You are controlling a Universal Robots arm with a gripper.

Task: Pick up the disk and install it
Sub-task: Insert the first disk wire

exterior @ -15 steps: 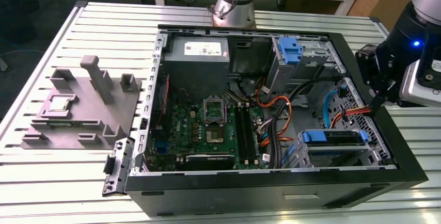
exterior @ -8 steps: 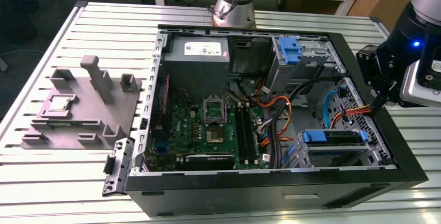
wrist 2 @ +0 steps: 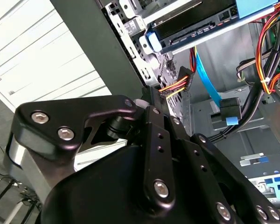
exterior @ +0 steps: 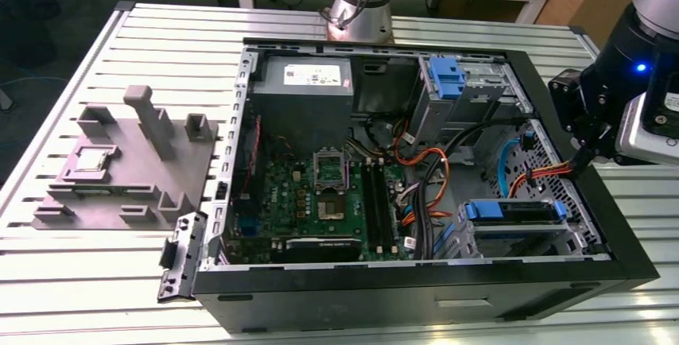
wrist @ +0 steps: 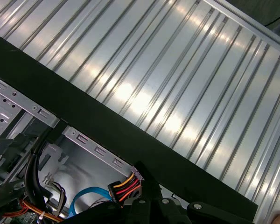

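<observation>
The disk (exterior: 513, 211), a grey drive in a blue carrier frame, lies in the drive bay at the case's front corner on the exterior view's right. In the second wrist view the disk (wrist 2: 200, 25) shows its connector edge. My gripper (exterior: 580, 148) hangs at the case's wall on the exterior view's right, behind the disk's bay. It is shut on a black power connector (wrist 2: 181, 77) with red, yellow and black wires. In the first wrist view the power connector (wrist: 126, 185) sits at the gripper's tip (wrist: 142, 179), just inside the case wall.
The open computer case (exterior: 424, 281) lies on a slatted metal table (exterior: 106, 297). Inside are the motherboard (exterior: 318, 194), a power supply (exterior: 302, 83), a blue bracket (exterior: 448, 76) in a front bay and loose cables (exterior: 424, 162). A grey fixture (exterior: 127, 162) stands at the exterior view's left.
</observation>
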